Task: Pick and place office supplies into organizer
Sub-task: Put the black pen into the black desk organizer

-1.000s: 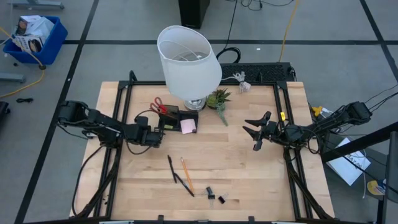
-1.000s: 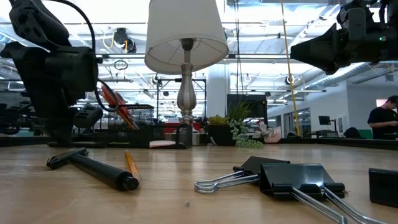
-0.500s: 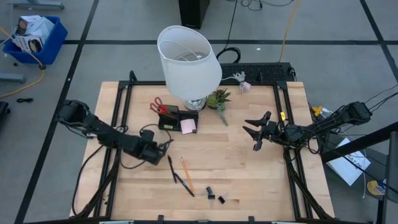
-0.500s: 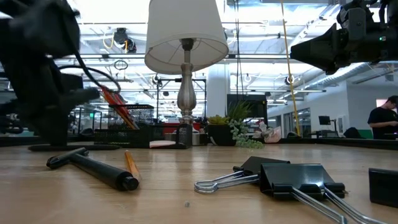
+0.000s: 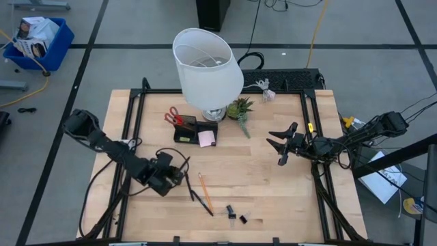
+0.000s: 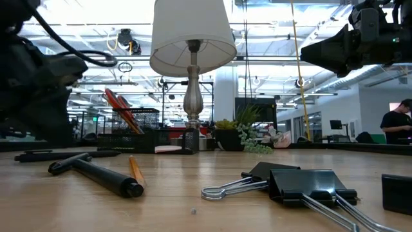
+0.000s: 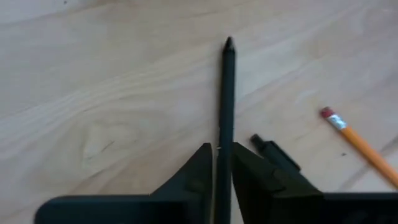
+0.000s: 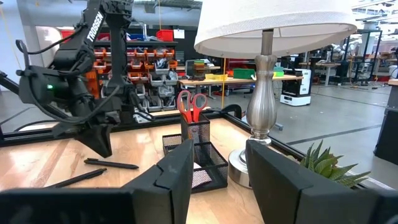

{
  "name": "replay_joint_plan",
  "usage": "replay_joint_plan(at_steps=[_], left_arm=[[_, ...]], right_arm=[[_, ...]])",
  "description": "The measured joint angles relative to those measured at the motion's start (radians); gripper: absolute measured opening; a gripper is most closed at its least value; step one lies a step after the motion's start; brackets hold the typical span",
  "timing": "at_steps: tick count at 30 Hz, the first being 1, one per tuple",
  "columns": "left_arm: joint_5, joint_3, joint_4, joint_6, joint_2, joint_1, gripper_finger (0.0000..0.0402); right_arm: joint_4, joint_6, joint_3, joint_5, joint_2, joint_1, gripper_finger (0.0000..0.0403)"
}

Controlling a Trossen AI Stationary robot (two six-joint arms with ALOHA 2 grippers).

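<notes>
Pens (image 5: 191, 186) are lying on the wood just beside the left gripper (image 5: 176, 179) in the high view, with a pencil (image 5: 205, 192) alongside, while the organizer (image 5: 186, 129) is sitting well apart by the lamp (image 5: 207, 65); the right gripper (image 5: 280, 144) is waiting at the table's right side, fingers spread. In the low view the left arm is looming over one pen (image 6: 64, 154), its fingertips lost in shadow. In the left wrist view the narrow-set fingers (image 7: 198, 174) are straddling a pen (image 7: 227, 106), but whether they are pinching it or letting it go I cannot tell.
</notes>
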Motion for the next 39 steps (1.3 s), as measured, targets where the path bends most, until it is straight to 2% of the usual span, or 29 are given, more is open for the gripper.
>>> replay_joint_plan(at_steps=[6, 13, 17, 22, 25, 30, 39], left_arm=[[-0.067, 0.0, 0.004, 0.062, 0.0, -0.074, 0.0111], [-0.092, 0.0, 0.011, 0.052, 0.022, -0.162, 0.0177], [-0.076, 0.0, -0.004, 0.016, 0.063, -0.185, 0.0208], [-0.1, 0.002, 0.063, 0.041, 0.141, -0.198, 0.0228], [-0.092, 0.008, 0.057, 0.053, 0.2, -0.194, 0.0224], [-0.149, 0.005, 0.061, 0.064, 0.249, -0.219, 0.0192], [-0.151, 0.0, 0.027, 0.152, 0.244, -0.239, 0.0081]], right_arm=[[0.0, 0.0, 0.0, 0.0, 0.0, 0.0, 0.0141], [0.0, 0.0, 0.0, 0.0, 0.0, 0.0, 0.0141], [0.0, 0.0, 0.0, 0.0, 0.0, 0.0, 0.0141], [0.0, 0.0, 0.0, 0.0, 0.0, 0.0, 0.0141], [0.0, 0.0, 0.0, 0.0, 0.0, 0.0, 0.0141], [-0.001, 0.0, 0.0, 0.0, 0.0, 0.0, 0.0141], [-0.002, 0.0, 0.0, 0.0, 0.0, 0.0, 0.0141]])
